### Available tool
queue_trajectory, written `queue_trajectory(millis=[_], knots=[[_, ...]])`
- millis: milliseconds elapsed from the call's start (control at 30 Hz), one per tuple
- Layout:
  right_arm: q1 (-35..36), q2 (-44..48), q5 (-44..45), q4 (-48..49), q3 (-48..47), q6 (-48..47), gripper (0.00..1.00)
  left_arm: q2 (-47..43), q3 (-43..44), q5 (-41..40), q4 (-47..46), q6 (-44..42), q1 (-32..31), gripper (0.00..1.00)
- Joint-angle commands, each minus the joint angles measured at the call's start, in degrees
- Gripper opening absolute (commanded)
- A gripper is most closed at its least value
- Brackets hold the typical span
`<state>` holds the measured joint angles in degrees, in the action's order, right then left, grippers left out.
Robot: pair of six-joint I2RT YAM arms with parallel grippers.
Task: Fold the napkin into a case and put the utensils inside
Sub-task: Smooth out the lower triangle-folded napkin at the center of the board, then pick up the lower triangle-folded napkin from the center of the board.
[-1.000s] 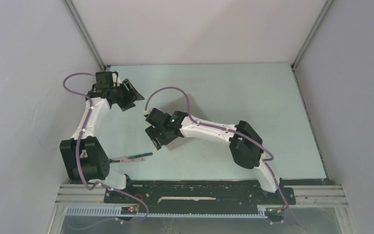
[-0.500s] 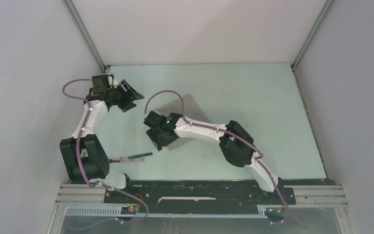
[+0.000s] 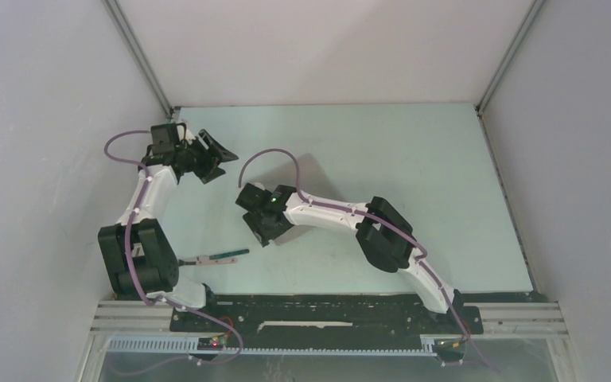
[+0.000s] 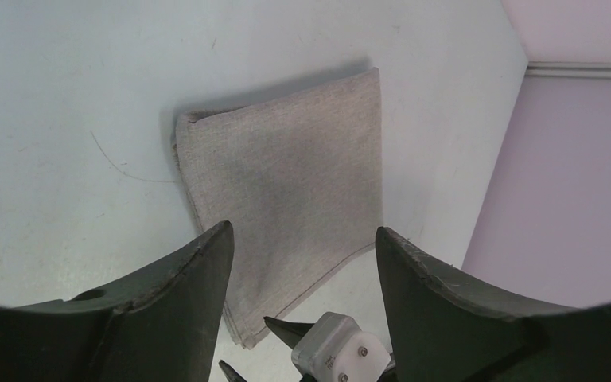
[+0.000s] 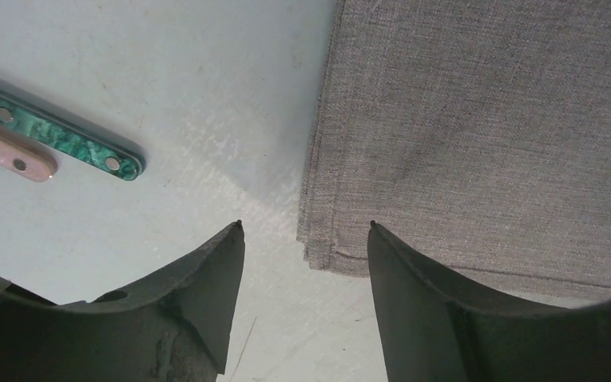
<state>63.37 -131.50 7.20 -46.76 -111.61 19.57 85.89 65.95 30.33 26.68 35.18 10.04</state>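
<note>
Moved since the earlier frame: right arm's elbow drawn leftward and its wrist brought slightly nearer the base; left arm barely shifted.

Item 1, napkin [image 4: 286,183]: grey cloth, already folded into a layered rectangle, flat on the table [image 3: 382,159]. In the overhead view the right wrist hides most of it. Long axis runs away from both sets of fingers; stacked hems show at the corner nearest the right gripper.

Item 2, utensils: green-handled piece [image 5: 56,135] with a pinkish handle [image 5: 8,151] beside it, on the bare table, apart from the cloth. Long axis roughly left to right in the overhead view, green end pointing toward the napkin.

Item 3, right gripper [image 5: 305,227]: jaws apart, nothing held, poised just over the napkin's near corner.

Item 4, left gripper [image 4: 304,231]: jaws apart, empty, held off at the cloth's far side.

Step in hand, by judgement: folding, not yet filling; the cloth looks too broad for a case. Next move likely calls for both grippers to pinch one long edge cleanly, all layers together, without dragging the cloth.
</note>
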Motion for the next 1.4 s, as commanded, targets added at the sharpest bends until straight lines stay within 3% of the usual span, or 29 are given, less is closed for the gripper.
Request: queue_trajectory(millis=[0, 700, 1367], knots=[[-0.21, -0.33, 2.88, -1.25, -1.54, 0.53, 0.68, -0.2, -0.26, 2.51, -2.51, 1.41, 0.17, 0.72], [-0.4, 0.53, 0.57, 0.47, -2.04, 1.3, 0.72, -1.34, -0.73, 0.33, -2.02, -0.2, 0.21, 0.76], [-0.09, -1.71, 3.84, -0.11, -0.76, 1.81, 0.63, -1.23, 0.14, -1.76, -0.16, -1.5, 0.35, 0.76]])
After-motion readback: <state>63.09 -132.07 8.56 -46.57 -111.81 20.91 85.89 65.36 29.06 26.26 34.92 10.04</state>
